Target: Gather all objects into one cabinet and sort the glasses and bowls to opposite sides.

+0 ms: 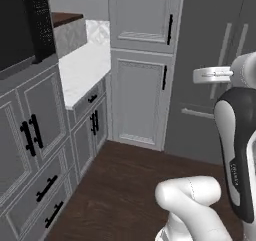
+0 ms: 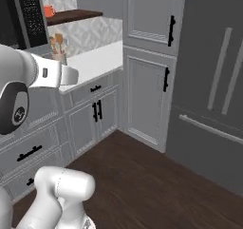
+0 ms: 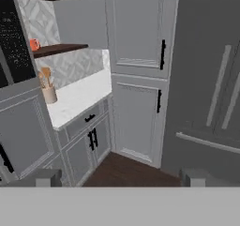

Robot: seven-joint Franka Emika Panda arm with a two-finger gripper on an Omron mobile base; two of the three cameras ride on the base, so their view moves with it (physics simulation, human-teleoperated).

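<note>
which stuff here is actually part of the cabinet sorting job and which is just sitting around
Part of the job:
- gripper, jaws wide open, holding nothing

Just lying about:
- orange mug on the dark wooden shelf
- utensil holder with wooden spoons on the white counter
- grey base cabinets with drawers
- tall grey pantry doors
- fridge

I'm looking at a home kitchen: grey panelled base cabinets (image 2: 95,116) with black handles, a white countertop (image 3: 77,98), a tall grey fridge (image 2: 213,81), a utensil holder (image 3: 48,93) with wooden spoons, and dark wood flooring (image 1: 130,185).
</note>
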